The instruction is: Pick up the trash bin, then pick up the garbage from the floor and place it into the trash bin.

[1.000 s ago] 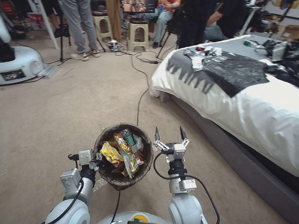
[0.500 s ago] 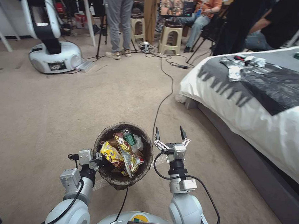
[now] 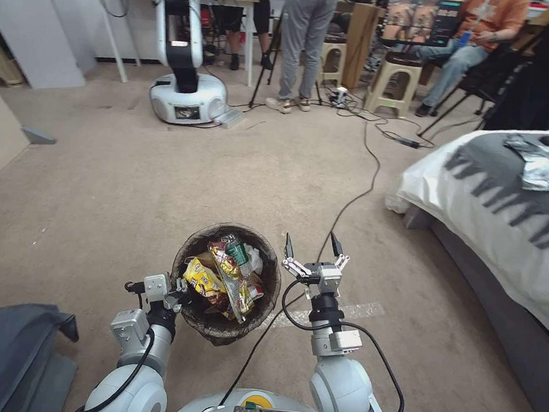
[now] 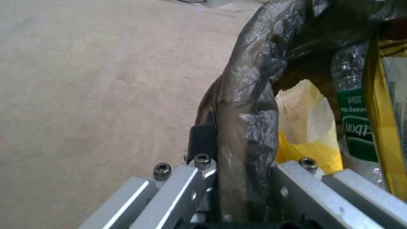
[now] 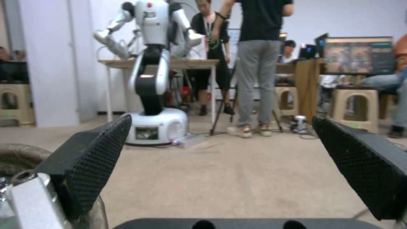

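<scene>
Both arms matter: keep your left gripper (image 3: pixel 179 292) clamped on the bag-lined round dark trash bin (image 3: pixel 227 284) rim, right gripper (image 3: pixel 313 249) jaws apart beside it.

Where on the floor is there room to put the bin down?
Bare carpet lies ahead between the other robot, the cable and the bed. Grey cloth crowds the near left. The left gripper grips the trash bin.
</scene>
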{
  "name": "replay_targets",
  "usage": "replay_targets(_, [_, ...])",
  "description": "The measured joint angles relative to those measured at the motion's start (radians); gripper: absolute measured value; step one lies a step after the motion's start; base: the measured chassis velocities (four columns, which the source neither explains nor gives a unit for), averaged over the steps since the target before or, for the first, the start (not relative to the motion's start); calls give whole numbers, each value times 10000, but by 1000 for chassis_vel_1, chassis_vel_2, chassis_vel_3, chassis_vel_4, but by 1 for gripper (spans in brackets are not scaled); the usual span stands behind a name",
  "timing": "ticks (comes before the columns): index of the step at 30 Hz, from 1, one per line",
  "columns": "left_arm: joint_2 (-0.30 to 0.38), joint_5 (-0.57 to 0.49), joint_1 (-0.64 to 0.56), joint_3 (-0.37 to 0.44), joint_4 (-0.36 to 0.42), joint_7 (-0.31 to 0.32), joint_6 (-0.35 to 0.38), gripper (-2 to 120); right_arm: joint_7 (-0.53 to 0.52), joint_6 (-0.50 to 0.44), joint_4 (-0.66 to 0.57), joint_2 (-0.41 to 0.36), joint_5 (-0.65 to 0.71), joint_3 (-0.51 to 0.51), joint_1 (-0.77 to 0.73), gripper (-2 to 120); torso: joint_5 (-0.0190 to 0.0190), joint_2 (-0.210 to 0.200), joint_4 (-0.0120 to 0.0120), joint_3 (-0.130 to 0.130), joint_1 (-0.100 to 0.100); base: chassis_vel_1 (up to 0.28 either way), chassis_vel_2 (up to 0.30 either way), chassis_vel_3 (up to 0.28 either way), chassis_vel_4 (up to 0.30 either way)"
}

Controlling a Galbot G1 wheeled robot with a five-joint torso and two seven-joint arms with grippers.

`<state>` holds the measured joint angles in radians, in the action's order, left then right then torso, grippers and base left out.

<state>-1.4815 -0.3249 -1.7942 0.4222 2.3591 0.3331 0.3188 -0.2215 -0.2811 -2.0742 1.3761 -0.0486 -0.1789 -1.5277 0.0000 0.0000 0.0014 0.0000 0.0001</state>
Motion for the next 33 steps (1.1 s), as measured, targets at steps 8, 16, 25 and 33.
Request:
replay_targets(8, [-8,22,23,-47,-14,-9,-21,0,12,-8,9,22,-6,10,15,100,-1,0,-7,0,0,17,22,12,13])
replay_targets(16, [-14,38,75,-33,-65,-2,-36,0,16,-12,11,26,-6,0,14,100,-1,0,-5,0,0,0,0,0,0])
replay_targets(25, [22,-288,571,13,-330,85,272,0,20,-43,19,60,-8,-25,-7,100,-1,0,-4,0,0,0,0,0,0])
replay_targets(33, [50,-1152,1457,133,-900,593,1331,0,36,-87,-40,91,-36,-85,-83,100,-1,0,-5,0,0,0,0,0,0])
